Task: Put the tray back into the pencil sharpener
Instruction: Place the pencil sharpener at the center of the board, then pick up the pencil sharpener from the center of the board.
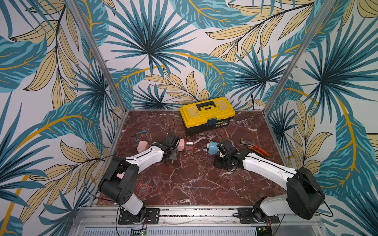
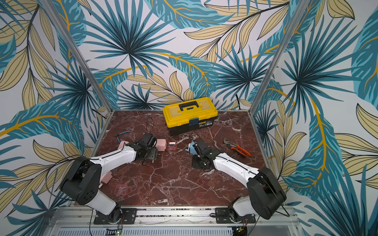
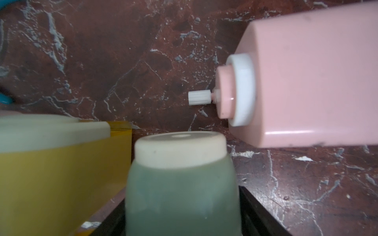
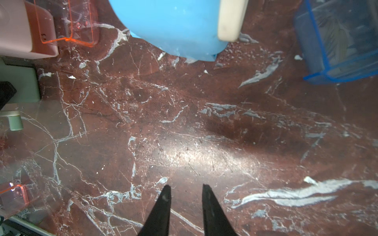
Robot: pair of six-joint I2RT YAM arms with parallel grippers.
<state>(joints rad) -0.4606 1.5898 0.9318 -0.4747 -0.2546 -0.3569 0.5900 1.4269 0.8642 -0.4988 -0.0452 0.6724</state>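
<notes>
A pink pencil sharpener (image 1: 181, 144) lies mid-table, and a clear pink tray (image 1: 189, 145) sticks partly out of its right end; the right wrist view shows both, the sharpener (image 4: 20, 30) and the tray (image 4: 79, 22). My left gripper (image 1: 172, 155) sits just on the near-left side of that sharpener. Its black fingers (image 3: 180, 147) stand apart with a green pencil sharpener between them. My right gripper (image 1: 218, 148) is part open beside a blue pencil sharpener (image 1: 212, 148), tilted above the table. One cream part sits on its blue body (image 4: 173, 26).
A second pink sharpener (image 3: 306, 81) with a white crank knob lies at far left (image 1: 142, 146). Another pink tray (image 1: 143, 189) lies front left, and a blue tray (image 4: 337, 40) beside the right arm. Yellow toolbox (image 1: 207, 114) at the back, orange pliers (image 1: 255, 149) right, blue-handled pliers (image 1: 140, 133) left.
</notes>
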